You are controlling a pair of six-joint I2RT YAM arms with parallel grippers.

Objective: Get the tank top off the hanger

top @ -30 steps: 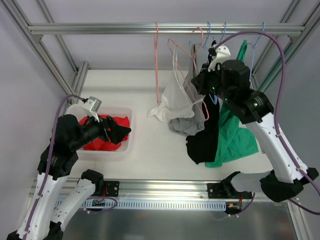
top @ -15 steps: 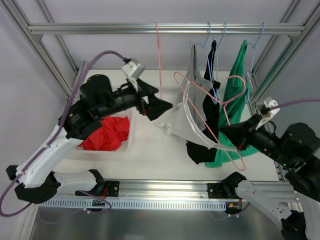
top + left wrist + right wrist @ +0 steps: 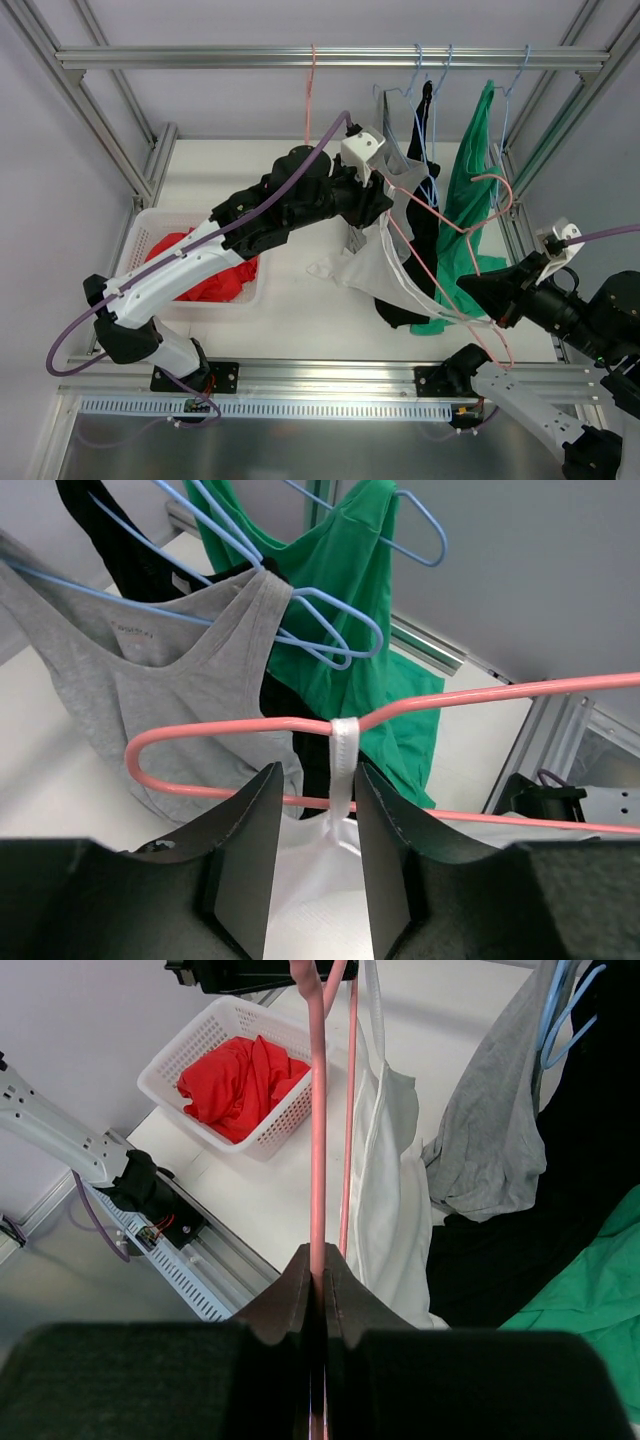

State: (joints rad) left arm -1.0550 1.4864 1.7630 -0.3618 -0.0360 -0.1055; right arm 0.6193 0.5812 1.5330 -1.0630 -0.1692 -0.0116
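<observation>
Tank top (image 3: pixel 380 268), white, hung from the pink hanger (image 3: pixel 318 1140) in mid-air between my two arms, its body sagging low over the table (image 3: pixel 240 160) and one strap (image 3: pixel 343 760) looped over the hanger's wire. That strap lay between the fingers of my left gripper (image 3: pixel 315 780), nearer one pad than the other. The jaws stood partly open with a gap on both sides, so nothing was pinched yet. My right gripper (image 3: pixel 318 1265) was clamped tight on the hanger's wire at its near end, holding it out at a slant.

The worst risk, as I judged it, was biting the wire along with the strap, since the strap ran straight across it where my fingers stood. A pull would then drag the whole hanger, twist it in my right grip or tear it loose. The strap was also narrow and off-centre, so it could slide past a pad and leave me with nothing. I could not see whether the other strap sat on the hanger. If it did, tugging this one alone would likely bunch the cloth against the wire and not free it.

Just behind hung the gray top (image 3: pixel 160 680), a black top (image 3: pixel 425 215) and the green top (image 3: pixel 350 600) on blue hangers (image 3: pixel 330 630). A wide swing could snag them. The basket (image 3: pixel 190 1035) with red cloth (image 3: pixel 235 1075) sat well apart, to my left.
</observation>
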